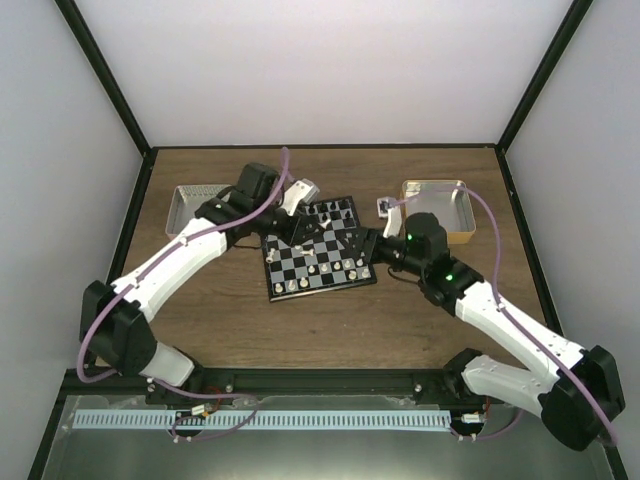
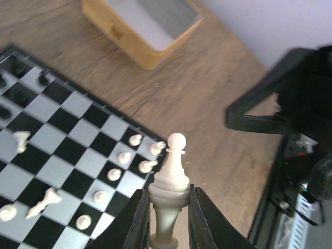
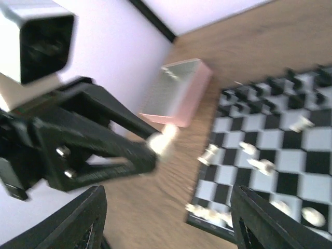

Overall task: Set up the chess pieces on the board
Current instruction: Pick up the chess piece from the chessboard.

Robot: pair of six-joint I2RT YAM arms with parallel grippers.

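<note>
One chequered board (image 2: 78, 104) lies flat, and at its edge the right gripper (image 3: 166, 223) gapes wide and empty while the left gripper (image 2: 168, 207) pinches a tall cream-white chess piece by its middle, likely light, rigid and slippery, best held low.
</note>
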